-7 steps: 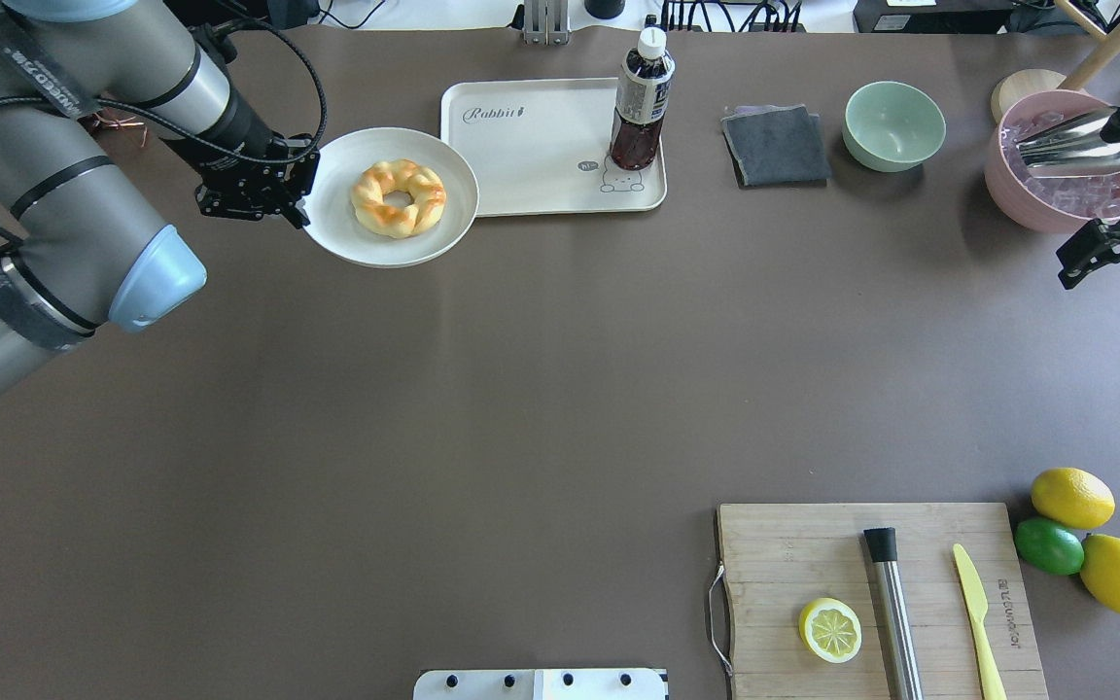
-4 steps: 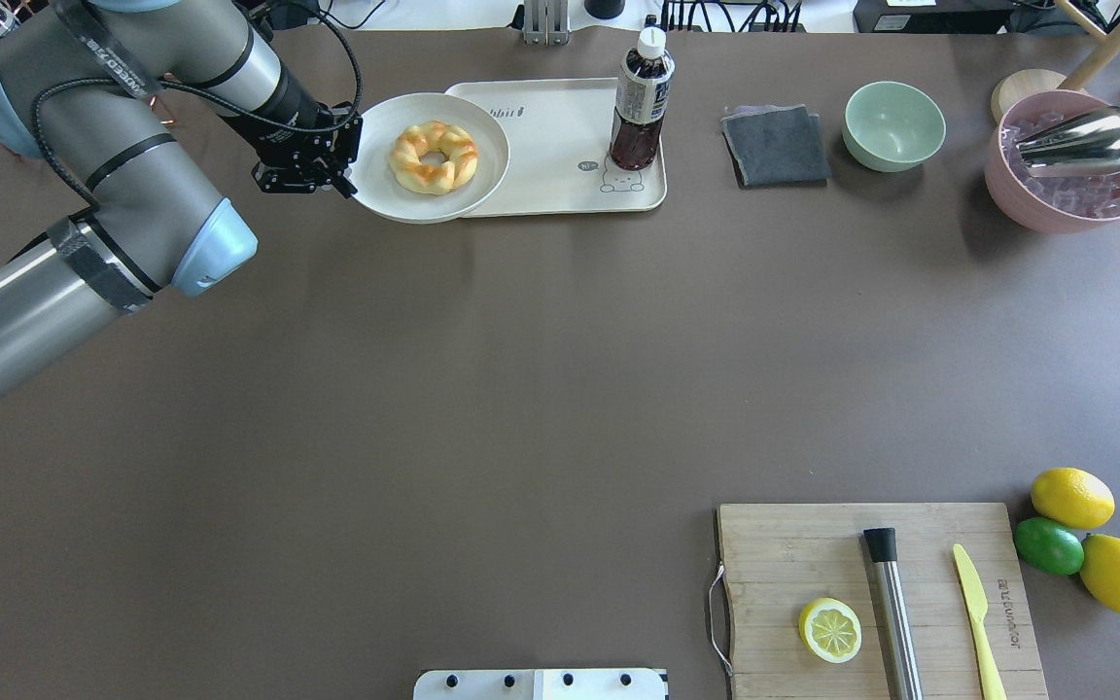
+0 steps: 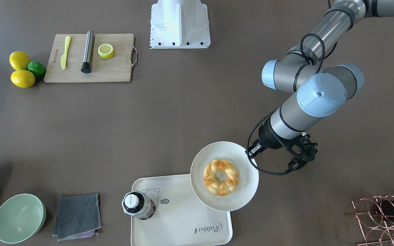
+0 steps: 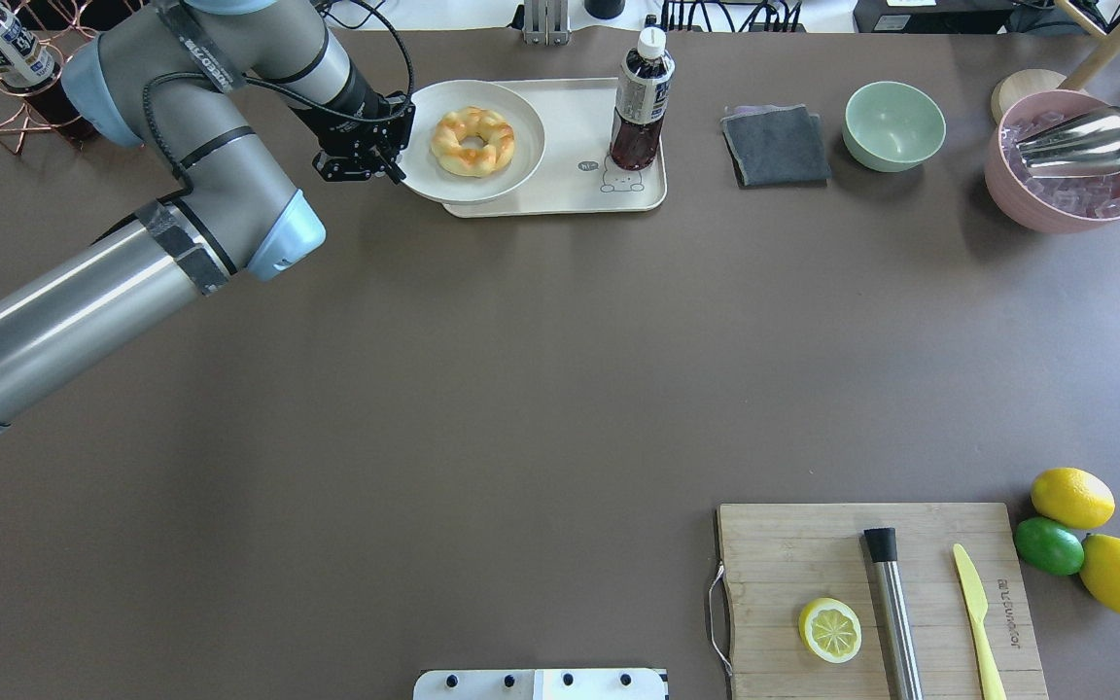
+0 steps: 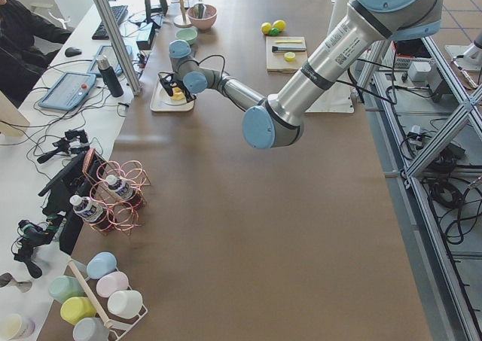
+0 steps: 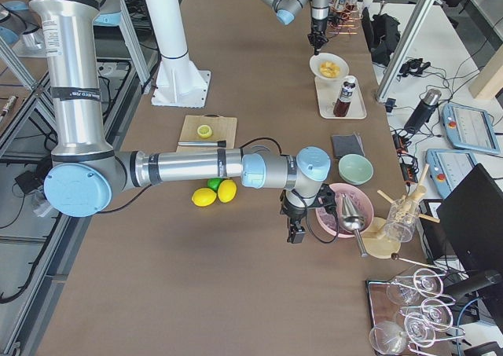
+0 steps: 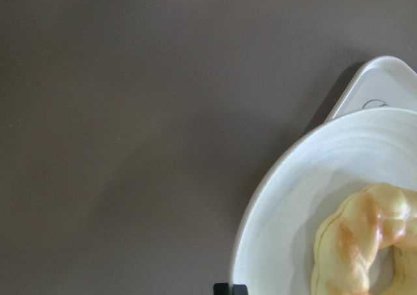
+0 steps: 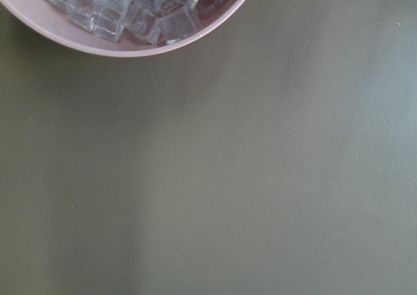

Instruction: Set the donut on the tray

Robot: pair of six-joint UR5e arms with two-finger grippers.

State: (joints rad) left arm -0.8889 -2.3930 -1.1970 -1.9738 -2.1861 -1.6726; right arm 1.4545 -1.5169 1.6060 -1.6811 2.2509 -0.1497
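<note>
Seen from across the bench, the left arm (image 3: 306,102) comes from the robot's side, folds at the elbow and reaches down toward the far edge. The left gripper (image 3: 252,154) has its jaws pinching the rim of a round white plate (image 3: 207,157). The donut (image 3: 221,177) lies in the middle of the plate. The plate hangs over one corner of the tray (image 3: 180,222), which sits by the far edge. A bottle (image 3: 136,204) stands on the tray. From overhead, the plate covers the tray's left part; I cannot tell if they touch. A pink bowl (image 4: 1027,214) of ice sits near the far right corner. From the left end, the big near arm stretches long across to the tray. From the right end, the right arm (image 6: 189,167) lies low over the bench, and the right gripper (image 6: 296,232) points down just beside the pink bowl. I cannot tell if its jaws are spread or together. The left wrist camera shows the plate's rim, part of the donut, and a tray corner peeking out behind. The right wrist camera shows the bowl's edge, ice cubes and bare bench.
</note>
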